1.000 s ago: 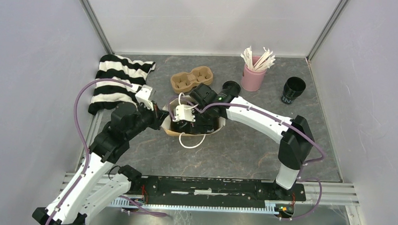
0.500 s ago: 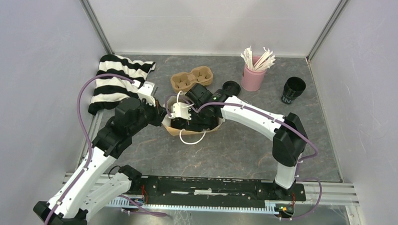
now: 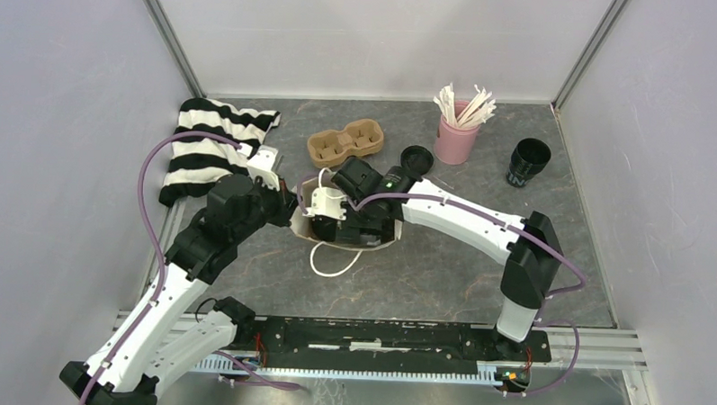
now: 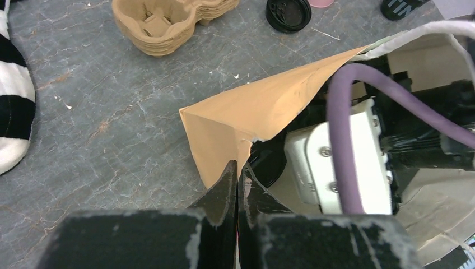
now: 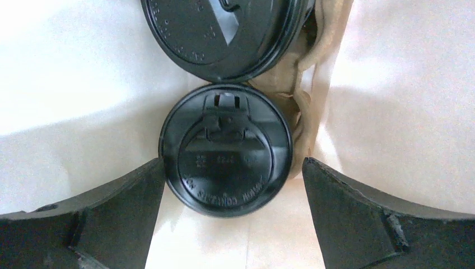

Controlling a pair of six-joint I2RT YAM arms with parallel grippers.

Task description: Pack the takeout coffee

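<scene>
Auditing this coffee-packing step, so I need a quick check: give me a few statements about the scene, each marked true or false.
1. The left hand pinches the paper bag at its rim. True.
2. The right hand is shut on a lidded cup. False: it is open, with a finger on either side of the cup.
3. The pulp carrier tray sits inside the bag. False: it is on the table, beyond the bag.
4. A second black lid shows beside that cup. True.
5. The cup by the right wall wears a lid. False: its top is open.
</scene>
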